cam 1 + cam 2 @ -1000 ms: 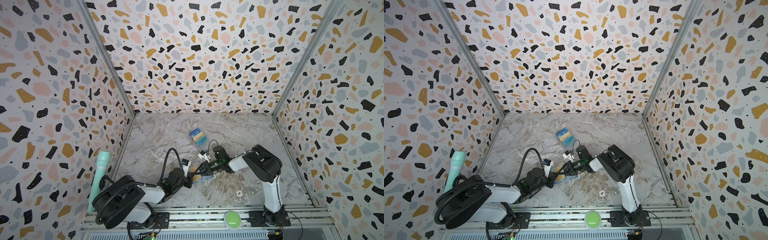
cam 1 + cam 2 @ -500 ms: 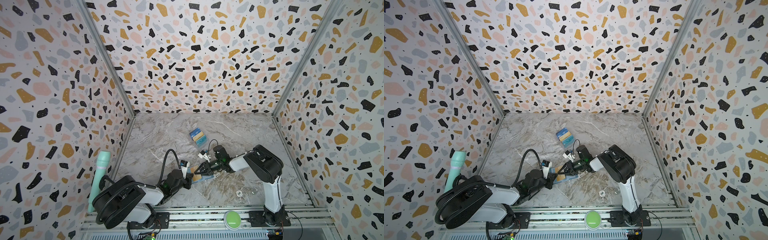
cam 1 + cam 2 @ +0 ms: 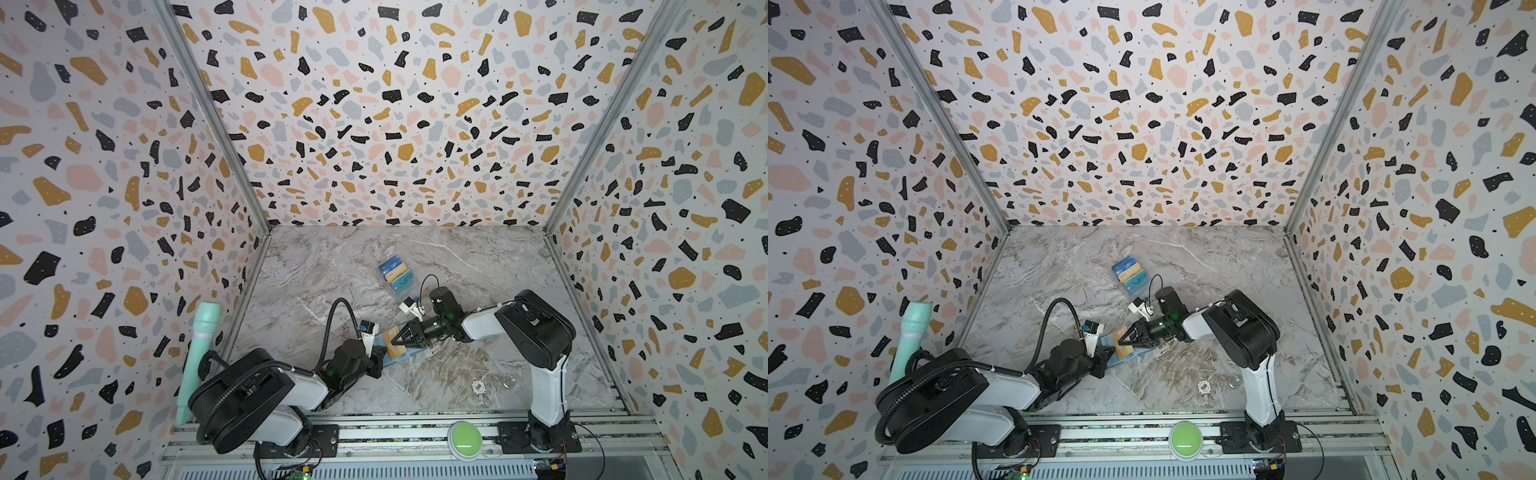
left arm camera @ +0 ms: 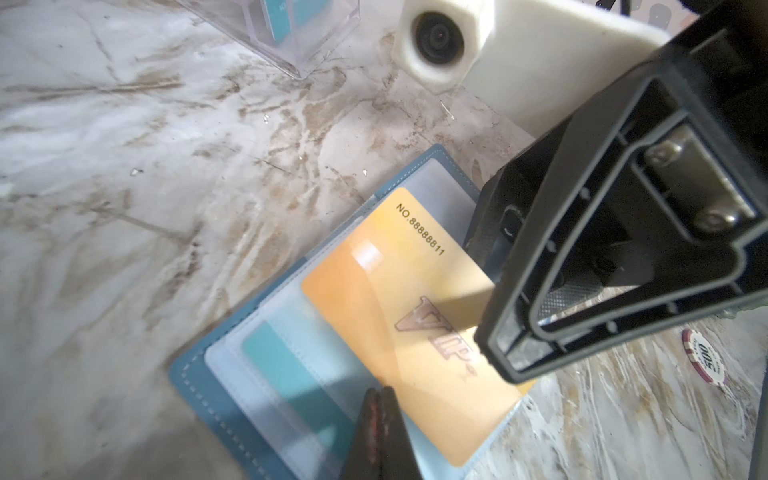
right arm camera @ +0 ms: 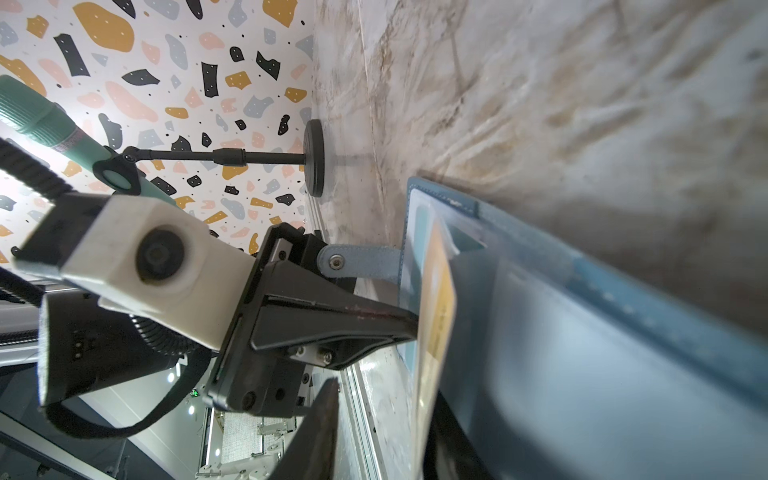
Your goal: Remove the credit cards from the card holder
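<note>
So the card holder [image 4: 195,386] is lying open on the marble table [image 3: 332,270], sandwiched between the two grippers, which come at it from opposite ends. The left gripper [image 4: 379,401] has its fingers pressed together with the tips right on the edge of a clear sleeve page. From the right wrist view it looks like it's pinching that page, though I wouldn't swear to it. The right gripper [image 5: 382,449] is spread. The yellow card [image 4: 374,299], marked VIP and looking partly out of its sleeve, has its edge sitting in the gap between the jaws. There's a clear gap on at least one side, so it isn't clamped. A teal card [image 4: 282,370] sits tucked in a sleeve just ahead of the left fingertips, on the far side of the yellow one from the right gripper. The holder's snap strap tab [image 5: 357,262] pokes out alongside the left gripper's body. Behind the grippers, toward the back wall, there's a clear acrylic stand [image 3: 405,289] with three more cards [image 3: 395,272] slotted in, apart from the holder. A poker chip [image 4: 702,357] lies on the table off to the side of the right gripper, near it but not touching.
</note>
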Available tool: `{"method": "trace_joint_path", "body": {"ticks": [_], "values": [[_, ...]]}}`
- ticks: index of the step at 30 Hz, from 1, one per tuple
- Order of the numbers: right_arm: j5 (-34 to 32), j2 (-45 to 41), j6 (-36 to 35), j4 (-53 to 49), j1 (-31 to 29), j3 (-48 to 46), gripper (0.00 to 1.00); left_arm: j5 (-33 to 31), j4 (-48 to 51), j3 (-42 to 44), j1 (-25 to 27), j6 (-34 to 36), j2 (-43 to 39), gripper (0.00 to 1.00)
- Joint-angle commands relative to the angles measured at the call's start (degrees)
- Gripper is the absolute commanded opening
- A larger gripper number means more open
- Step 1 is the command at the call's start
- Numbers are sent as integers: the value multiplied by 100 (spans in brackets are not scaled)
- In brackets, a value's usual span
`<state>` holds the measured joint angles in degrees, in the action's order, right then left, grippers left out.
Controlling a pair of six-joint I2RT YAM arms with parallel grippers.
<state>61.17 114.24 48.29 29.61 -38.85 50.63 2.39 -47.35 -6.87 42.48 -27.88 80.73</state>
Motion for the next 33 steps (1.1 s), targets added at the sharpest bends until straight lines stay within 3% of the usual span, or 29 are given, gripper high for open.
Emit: {"method": "trace_joint_path", "body": {"ticks": [1, 11, 22, 33], "values": [[115, -332, -191, -62, 37, 140, 32, -79, 365, 190, -15, -8, 23, 0], [-178, -523, -674, -802, 137, 188, 27, -173, 649, 171, -12, 18, -227, 0], [-701, -674, -1133, -1595, 201, 272, 6, -228, 773, 172, -12, 2, -341, 0], [-1438, -1032, -1925, -2922, 264, 535, 2, -471, 1293, 30, -13, 31, -808, 0]]}}
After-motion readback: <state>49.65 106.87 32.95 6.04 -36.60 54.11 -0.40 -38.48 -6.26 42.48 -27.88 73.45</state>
